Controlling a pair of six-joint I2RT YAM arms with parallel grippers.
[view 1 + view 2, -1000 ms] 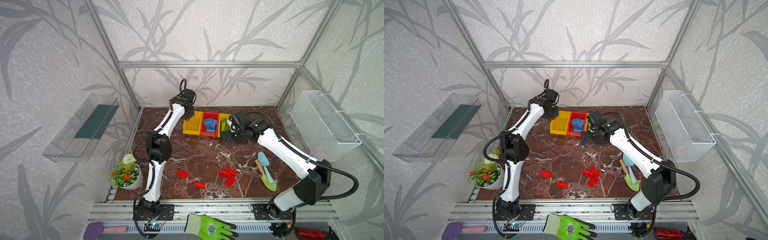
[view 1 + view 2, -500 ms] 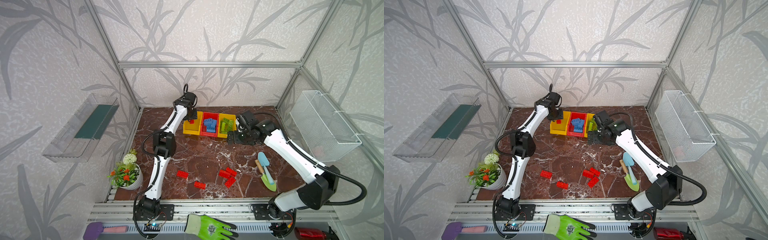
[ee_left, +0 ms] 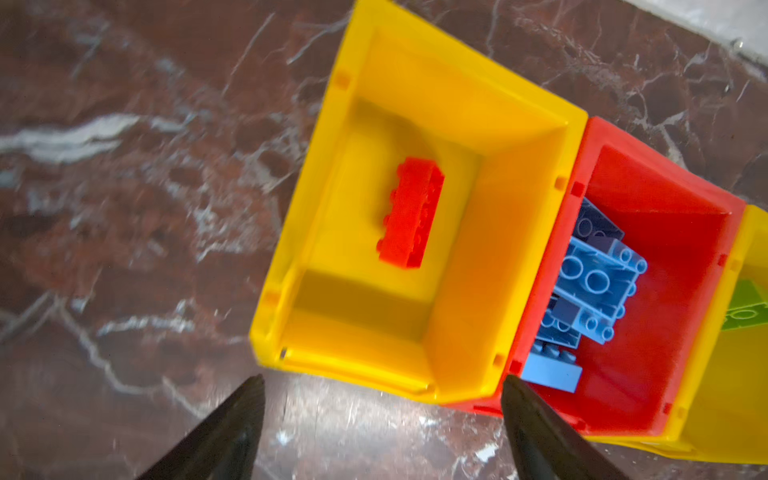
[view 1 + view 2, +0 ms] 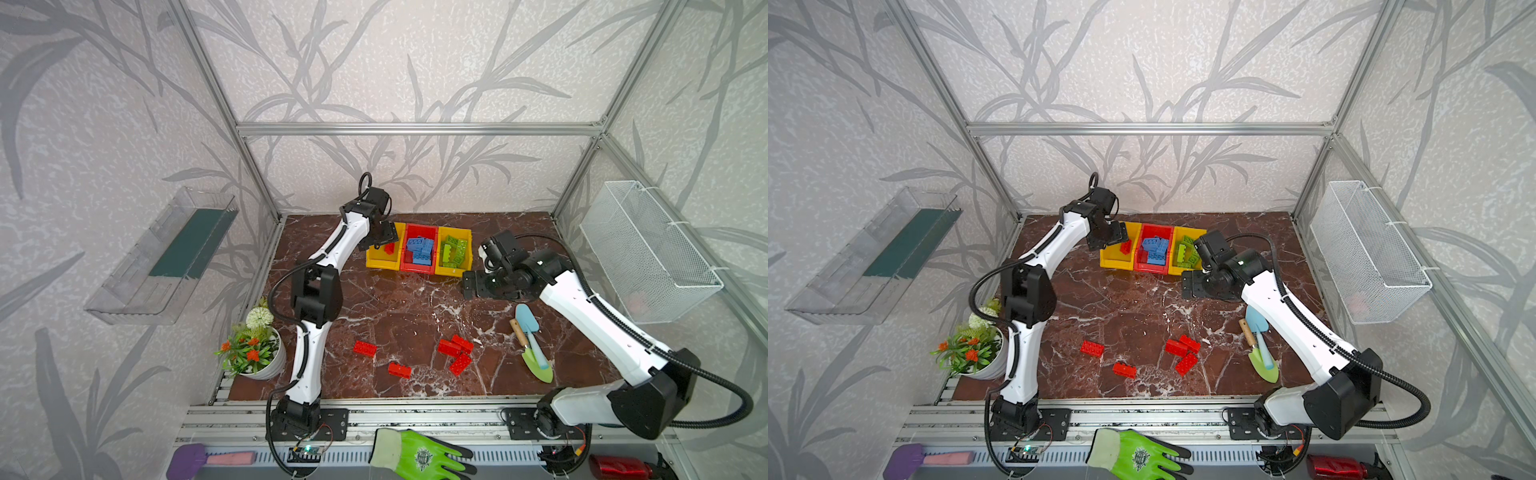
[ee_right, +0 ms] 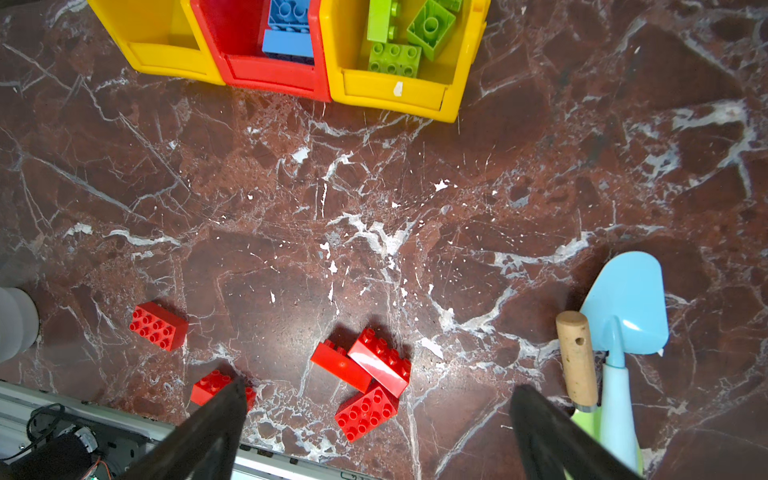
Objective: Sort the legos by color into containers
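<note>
Pulling back since a second ago, the right end effector (image 5: 379, 387) hangs released and empty over the tabletop (image 5: 374, 208) before the containers (image 4: 453, 271), while the left end effector (image 3: 381, 380) has sprung apart at the rim of the left yellow bin (image 3: 415, 83). I judge the sort well past halfway: blue legos (image 3: 594, 278) fill the red bin (image 3: 665, 187), green legos (image 5: 394, 58) the right yellow bin (image 5: 395, 89), and one red lego (image 3: 410, 214) lies on the left bin's floor, clear of its jaws. Five loose red legos (image 5: 365, 411) remain toward the front edge, apart from the right end effector.

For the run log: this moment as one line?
left tool open at left yellow bin; red brick inside; right tool open, empty; five red bricks on table
</note>
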